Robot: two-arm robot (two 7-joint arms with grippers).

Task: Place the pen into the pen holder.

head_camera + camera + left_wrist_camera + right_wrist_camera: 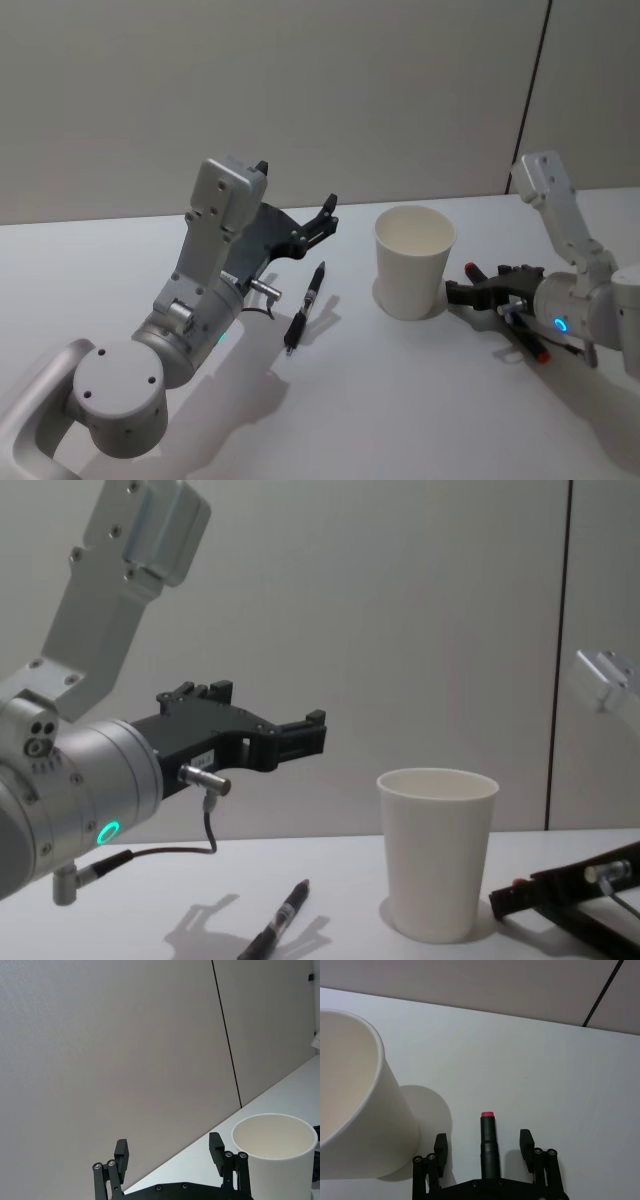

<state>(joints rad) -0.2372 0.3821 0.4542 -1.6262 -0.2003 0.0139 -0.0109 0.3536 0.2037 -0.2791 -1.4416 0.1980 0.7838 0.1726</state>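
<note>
The left arm is bent upward and holds the left gripper (pixel 328 216) raised at the left, fingers spread apart, while the right gripper (pixel 462 282) lies low at the right, fingers also apart.

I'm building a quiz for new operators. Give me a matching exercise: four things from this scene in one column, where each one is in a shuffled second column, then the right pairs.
1. pen holder
2. black pen
3. left gripper
4. right gripper

A. lying flat on the table, left of the pen holder
B. low at the table, right of the pen holder, open
C. standing upright on the table
D. raised above the table, open

Pairs: 1-C, 2-A, 3-D, 4-B
</note>
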